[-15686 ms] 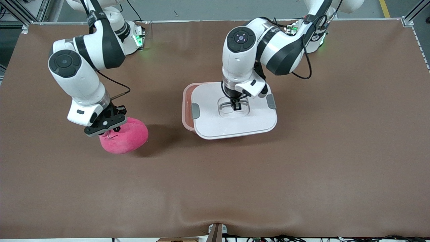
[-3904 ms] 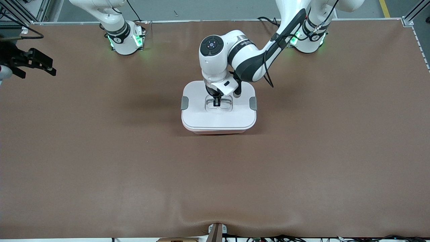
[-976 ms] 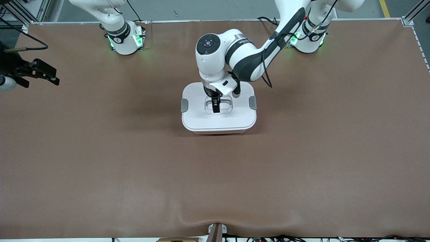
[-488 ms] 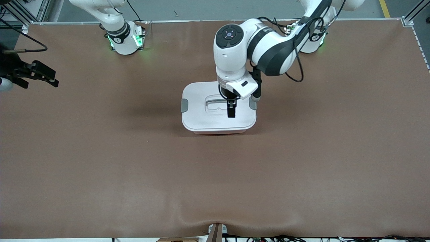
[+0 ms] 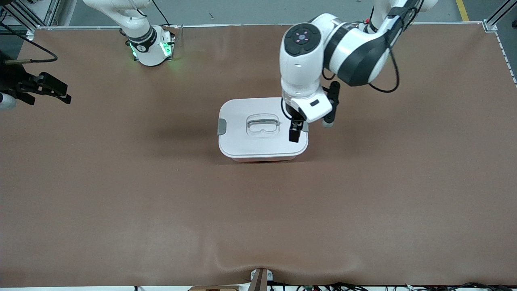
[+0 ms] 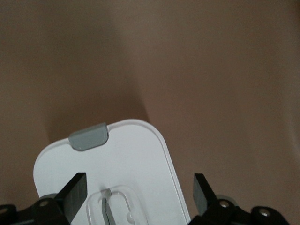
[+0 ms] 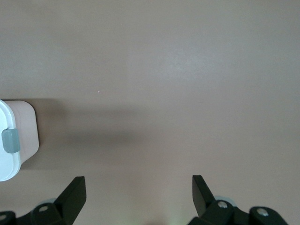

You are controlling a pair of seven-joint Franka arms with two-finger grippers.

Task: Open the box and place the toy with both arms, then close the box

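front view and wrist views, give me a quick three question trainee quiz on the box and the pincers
1. True or false: the white lid sits closed on the rounded translucent pinkish plastic box.
2. The left pincer is over which part of the lid? A: centre handle B: the edge toward the left arm's end C: off the box entirely
3. Fill in: the right pincer, at the right arm's end of the brown table, holds ____.

Key: 1 true; 2 B; 3 nothing

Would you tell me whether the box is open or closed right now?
Closed: the white lid sits flat and square on the box, edges aligned all round. Whether the grey side latches are clamped cannot be told.
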